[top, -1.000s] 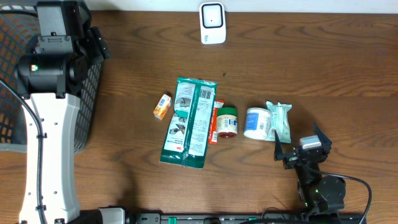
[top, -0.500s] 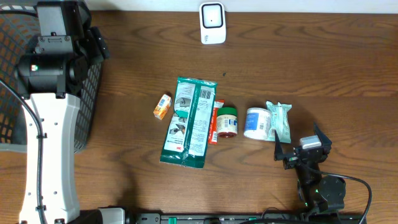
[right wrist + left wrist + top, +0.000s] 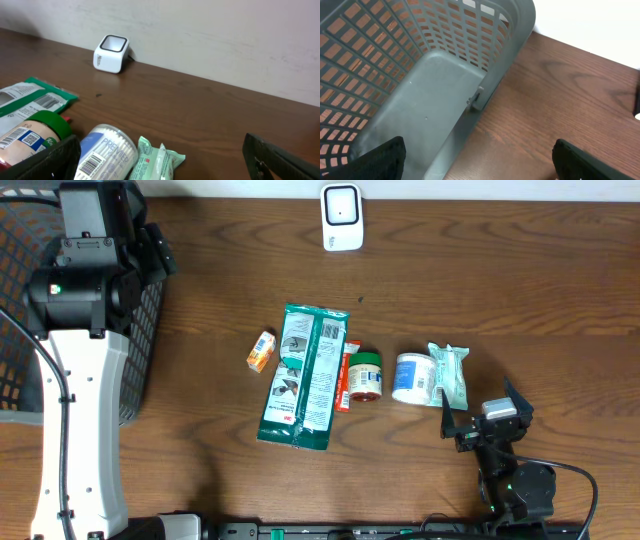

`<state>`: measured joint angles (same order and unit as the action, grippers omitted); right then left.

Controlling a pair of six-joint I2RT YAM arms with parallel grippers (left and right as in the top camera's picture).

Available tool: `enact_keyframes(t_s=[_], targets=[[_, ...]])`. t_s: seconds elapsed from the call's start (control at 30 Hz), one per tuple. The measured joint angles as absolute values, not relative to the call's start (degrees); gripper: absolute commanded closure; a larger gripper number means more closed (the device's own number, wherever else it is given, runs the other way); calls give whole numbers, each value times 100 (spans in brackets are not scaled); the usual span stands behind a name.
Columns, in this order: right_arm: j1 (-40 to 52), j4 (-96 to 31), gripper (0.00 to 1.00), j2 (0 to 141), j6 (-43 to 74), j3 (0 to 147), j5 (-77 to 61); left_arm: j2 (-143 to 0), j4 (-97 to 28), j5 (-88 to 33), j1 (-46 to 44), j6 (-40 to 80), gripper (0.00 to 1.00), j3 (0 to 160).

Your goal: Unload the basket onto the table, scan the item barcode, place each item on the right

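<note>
Right gripper (image 3: 476,402) spread wide, empty, just beside green soft pack (image 3: 449,375) at right end of item row. Pack likely light, squashy, slippery film: pinch across middle, gently.

Wood-grain table (image 3: 500,300), plastic basket (image 3: 516,30), glossy pouch (image 3: 303,375)

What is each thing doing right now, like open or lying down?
basket, upright, empty
scanner, standing upright
green pouch, lying flat
orange box, lying flat
red packet, lying flat
green-lidded jar, on its side
white tub, on its side
wipes pack, lying flat
left gripper, open, holding nothing
right gripper, open, holding nothing
</note>
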<state>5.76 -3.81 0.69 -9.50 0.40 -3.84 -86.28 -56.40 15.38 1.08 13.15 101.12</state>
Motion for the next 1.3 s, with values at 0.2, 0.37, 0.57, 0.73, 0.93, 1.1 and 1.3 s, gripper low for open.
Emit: enact_keyframes(t_s=[0.2, 0.37, 0.57, 0.73, 0.93, 1.1, 1.3], targets=[[576, -381, 1, 69, -950, 40, -384, -8628, -5640, 1538, 108, 1315, 11, 10112], [576, -381, 1, 69, -950, 40, -384, -8628, -5640, 1538, 108, 1315, 11, 10112], [576, -381, 1, 69, -950, 40, -384, -8628, -5638, 1538, 108, 1315, 11, 10112], [576, -381, 1, 69, -950, 40, -384, -8628, -5640, 1538, 108, 1315, 10, 10112], [576, -381, 1, 69, -950, 40, -386, -8628, -5640, 1538, 108, 1315, 10, 10112], [576, -381, 1, 69, -950, 40, -384, -8628, -5640, 1538, 108, 1315, 10, 10112], [576, -381, 1, 69, -836, 40, -395, -8628, -5640, 1538, 108, 1315, 10, 10112]])
